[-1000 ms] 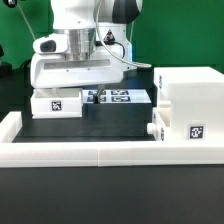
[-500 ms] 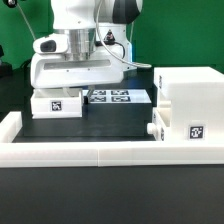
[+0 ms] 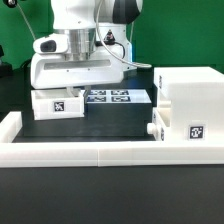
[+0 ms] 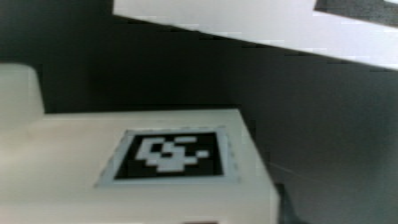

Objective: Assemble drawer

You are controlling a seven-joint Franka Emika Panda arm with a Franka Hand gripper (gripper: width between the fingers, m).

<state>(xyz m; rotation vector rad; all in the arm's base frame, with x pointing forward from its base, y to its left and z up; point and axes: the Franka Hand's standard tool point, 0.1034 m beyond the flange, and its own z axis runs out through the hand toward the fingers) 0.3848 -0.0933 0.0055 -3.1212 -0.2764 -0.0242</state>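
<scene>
The tall housing (image 3: 187,108) stands at the exterior view's right, with a small tray (image 3: 156,133) touching its lower front. The other tray (image 3: 58,103) sits on the black table (image 3: 110,128), beside the marker board (image 3: 118,97); I cannot see inside either tray. My gripper (image 3: 75,66) is right above this tray. My fingers are nearly closed, most likely on the tray's wall. My wrist camera sees the tray's tag (image 4: 175,156) close.

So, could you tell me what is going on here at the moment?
The Panda arm is low over a small white drawer tray at the exterior view's left, beside the marker board. Its fingers are nearly closed, most likely gripping the tray's wall. The wrist view shows the tray's tag up close. The tall drawer housing stands apart at the right, inside the white border wall.
</scene>
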